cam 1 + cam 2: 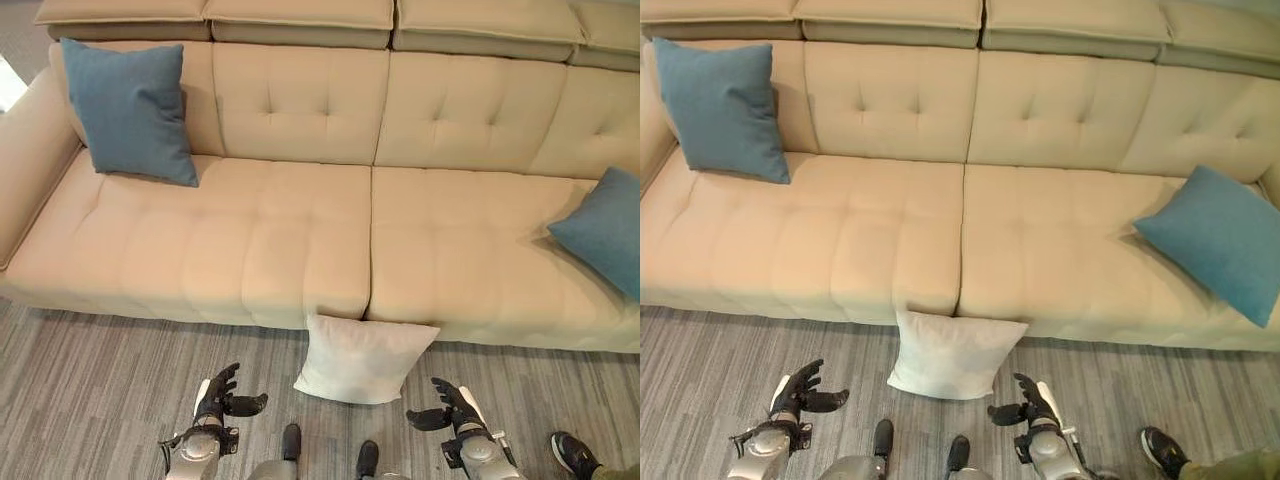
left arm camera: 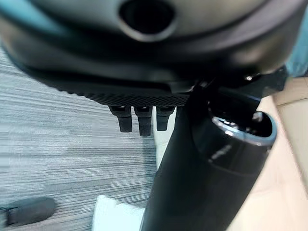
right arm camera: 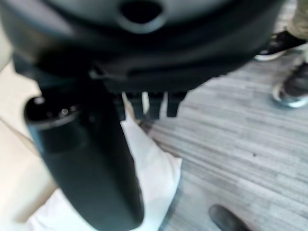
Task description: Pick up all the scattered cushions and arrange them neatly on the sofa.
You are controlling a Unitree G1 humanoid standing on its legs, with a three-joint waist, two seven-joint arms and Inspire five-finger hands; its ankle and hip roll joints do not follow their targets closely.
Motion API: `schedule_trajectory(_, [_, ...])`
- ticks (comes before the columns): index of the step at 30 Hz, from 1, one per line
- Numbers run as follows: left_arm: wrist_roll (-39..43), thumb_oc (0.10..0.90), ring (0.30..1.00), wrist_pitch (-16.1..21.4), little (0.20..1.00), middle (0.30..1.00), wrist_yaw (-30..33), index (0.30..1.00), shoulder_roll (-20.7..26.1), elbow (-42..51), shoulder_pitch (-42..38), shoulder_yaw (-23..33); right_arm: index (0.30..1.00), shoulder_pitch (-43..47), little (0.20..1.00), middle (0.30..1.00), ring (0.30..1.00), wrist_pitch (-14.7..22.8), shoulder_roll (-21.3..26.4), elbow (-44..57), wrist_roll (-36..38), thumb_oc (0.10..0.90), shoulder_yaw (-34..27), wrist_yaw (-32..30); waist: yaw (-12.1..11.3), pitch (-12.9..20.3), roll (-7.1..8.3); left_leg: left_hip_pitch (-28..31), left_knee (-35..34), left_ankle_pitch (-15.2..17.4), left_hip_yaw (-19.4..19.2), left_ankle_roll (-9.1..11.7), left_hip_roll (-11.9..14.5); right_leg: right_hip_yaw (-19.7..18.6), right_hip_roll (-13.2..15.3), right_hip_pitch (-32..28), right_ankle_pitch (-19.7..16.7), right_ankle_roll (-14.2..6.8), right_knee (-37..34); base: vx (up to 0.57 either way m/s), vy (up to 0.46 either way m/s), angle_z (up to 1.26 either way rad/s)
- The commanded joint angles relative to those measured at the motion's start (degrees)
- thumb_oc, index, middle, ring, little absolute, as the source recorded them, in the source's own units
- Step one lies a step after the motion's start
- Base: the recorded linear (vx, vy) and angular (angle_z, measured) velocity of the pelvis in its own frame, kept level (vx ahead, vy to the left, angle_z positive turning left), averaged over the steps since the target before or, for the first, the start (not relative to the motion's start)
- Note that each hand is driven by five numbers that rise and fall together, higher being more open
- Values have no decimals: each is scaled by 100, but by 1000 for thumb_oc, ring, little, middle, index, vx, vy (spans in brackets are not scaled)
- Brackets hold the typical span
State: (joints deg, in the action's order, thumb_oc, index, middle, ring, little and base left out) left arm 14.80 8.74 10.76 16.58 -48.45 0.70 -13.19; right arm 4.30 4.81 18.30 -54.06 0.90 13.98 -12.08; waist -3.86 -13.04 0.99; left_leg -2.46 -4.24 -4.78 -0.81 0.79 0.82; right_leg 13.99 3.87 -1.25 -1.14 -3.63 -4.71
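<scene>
**White cushion on floor, both hands poised either side**

Far left: blue cushion [image 1: 130,108] propped upright against the sofa [image 1: 300,240] backrest in the left corner. Looks placed already.

Near left: left hand [image 1: 222,392] hovering over the grey floor [image 1: 90,400], thumb stretched toward the centre, fingers spread and relaxed, holding nothing. Apart from the cushion, not touching.

Centre: white cushion [image 1: 362,358] on the floor, its far edge leaning against the sofa's front at the seam between the two seat sections. This is the one left to collect.

Near right: right hand [image 1: 448,404], mirror pose, fingers wide, empty. Also short of the cushion.

Far right: second blue cushion [image 1: 606,232] tilted on the seat by the right end; whether it rests against the armrest is hard to tell.

Near right corner: a person's shoe [image 1: 574,454] on the floor.

Step in hand, as I judge it: a two-handed pickup. Bring both hands inward evenly to the cushion's side edges, press in together before lifting, since soft filling will sag if gripped from one side. Lift clear of the seat lip, then set it upright mid-sofa against the backrest.
</scene>
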Motion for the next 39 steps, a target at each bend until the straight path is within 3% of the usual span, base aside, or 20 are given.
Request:
schedule_trajectory(1, [186,800,900,379,900,900,97,900,-4,205,-376,197,900,42,900,900,900,308,132,423,297,800,-150,-160,76,-184,130,-326,290,638,0,84,-132,28,313,545,246,-313,497,-50,-65,17])
schedule_trajectory(7, [584,800,900,582,900,900,413,900,10,534,-636,252,900,284,900,900,900,421,211,809,830,800,-538,-569,185,-611,53,-1128,568,532,-17,189,-36,77,311,1300,206,-215,655,-61,-38,0])
schedule_trajectory(14, [833,800,900,765,900,900,753,900,38,899,-1170,211,900,886,900,900,900,515,254,1014,1220,800,-746,-1074,284,-821,-58,-2152,781,446,-27,245,20,90,343,2421,166,-174,938,-54,6,-8])
schedule_trajectory(15, [860,800,900,810,900,900,946,900,28,1029,-1569,125,900,1294,900,900,900,585,258,1082,1286,800,-794,-1359,324,-921,-110,-2516,818,538,-13,293,78,14,347,2884,288,-214,1093,25,3,-10])
schedule_trajectory(19, [908,800,900,872,900,900,1170,900,99,1012,-2291,39,900,1996,900,900,900,727,381,1033,1555,800,-808,-1592,394,-1081,-165,-3111,875,467,-36,325,83,-100,389,3597,292,-219,1305,-27,15,1])
schedule_trajectory(30, [890,800,900,933,900,900,1503,900,578,1101,-4184,-336,900,4170,900,900,900,1061,956,670,2456,800,-574,-1582,514,-1518,-270,-4395,1052,453,-9,299,36,-385,478,5086,349,-293,1776,-9,18,2])
schedule_trajectory(39, [772,800,900,883,900,900,1555,900,579,1014,-5359,-835,900,5371,900,900,900,1117,897,738,2579,800,101,-1377,556,-1585,-252,-4983,1208,452,28,229,13,-536,490,5741,337,-323,1980,0,-6,2])
